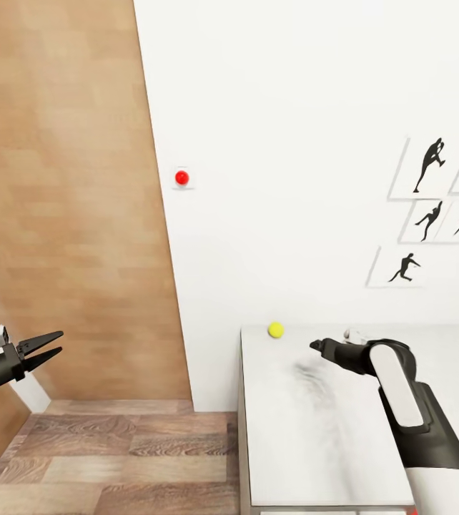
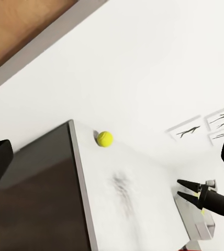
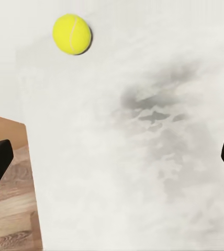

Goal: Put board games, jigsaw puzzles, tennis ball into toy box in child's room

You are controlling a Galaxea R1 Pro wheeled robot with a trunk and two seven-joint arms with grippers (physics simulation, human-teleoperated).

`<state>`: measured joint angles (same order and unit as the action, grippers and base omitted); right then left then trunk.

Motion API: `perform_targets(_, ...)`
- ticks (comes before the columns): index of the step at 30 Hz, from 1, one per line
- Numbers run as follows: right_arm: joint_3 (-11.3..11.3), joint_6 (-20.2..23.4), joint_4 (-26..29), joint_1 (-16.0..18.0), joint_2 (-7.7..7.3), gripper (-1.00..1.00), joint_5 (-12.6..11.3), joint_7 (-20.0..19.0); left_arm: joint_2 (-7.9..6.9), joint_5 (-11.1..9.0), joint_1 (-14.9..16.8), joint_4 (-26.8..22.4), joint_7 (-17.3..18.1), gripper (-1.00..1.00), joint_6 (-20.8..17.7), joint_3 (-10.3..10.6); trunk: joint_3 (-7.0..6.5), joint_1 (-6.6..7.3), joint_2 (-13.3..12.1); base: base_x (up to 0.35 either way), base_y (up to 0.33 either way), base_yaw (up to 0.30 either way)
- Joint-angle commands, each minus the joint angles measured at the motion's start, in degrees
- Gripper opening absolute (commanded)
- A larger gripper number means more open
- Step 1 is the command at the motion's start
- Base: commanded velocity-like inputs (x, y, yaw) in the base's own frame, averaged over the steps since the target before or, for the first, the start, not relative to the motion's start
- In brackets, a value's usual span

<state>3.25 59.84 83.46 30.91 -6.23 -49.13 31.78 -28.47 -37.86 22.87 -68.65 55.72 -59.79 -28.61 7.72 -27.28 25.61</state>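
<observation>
Right gripper (image 1: 315, 346), a matte black pincer on a white-and-black arm, hangs over the table (image 1: 315, 443) near its back edge, and its two tapered fingers stand apart with nothing between them; in the left wrist view the same right gripper (image 2: 181, 188) shows as two slim black prongs, spread. Left gripper (image 1: 51, 343), also black with pointed wedge-shaped fingers, is held off the table's left side over the floor (image 1: 115, 458), its fingers parted and empty. On the tabletop, a smooth pale grey slab with a faint dark smudge across its middle, sits the tennis ball (image 1: 276, 330), a small round yellow-green sphere close to the back left corner, just beside the wall (image 1: 294, 143). From the right wrist the tennis ball (image 3: 71, 34) shows a thin curved seam, and the table's (image 3: 143, 172) surface looks mottled grey. From the left wrist the tennis ball (image 2: 104, 139) lies near the tabletop's edge, above the table's dark side panel. On the flat white wall are a red round knob (image 1: 181, 177) and several posters (image 1: 430, 214) with black sports silhouettes. A brown wooden door (image 1: 65, 200) with a plank grain stands left of the wall, and the floor is wood-plank.
</observation>
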Motion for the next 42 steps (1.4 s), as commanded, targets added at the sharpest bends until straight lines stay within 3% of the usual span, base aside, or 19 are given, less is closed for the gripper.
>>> perform_targets(1, 0.0, 0.2, 0.4, 0.1, -0.01, 1.0, -0.7, 0.6, 0.0, 0.2, 0.1, 0.0, 0.3, 1.0, -0.2, 0.0, 0.12, -0.05, 0.1, 0.106, 0.0, 0.0)
perform_targets(15, -1.0, 0.2, 1.9, 3.3, 0.12, 1.0, -0.9, 0.5, 0.0, 0.2, 0.1, 0.0, 0.3, 1.0, -0.2, 0.0, 0.27, -0.05, 0.1, 0.023, 0.0, 0.0)
perform_targets(42, -1.4, 0.2, 1.4, 3.6, 0.08, 1.0, -0.9, 0.6, 0.0, 0.2, 0.2, 0.0, 0.3, 1.0, -0.2, 0.0, 1.39, -0.05, 0.1, 0.087, 0.056, 0.0)
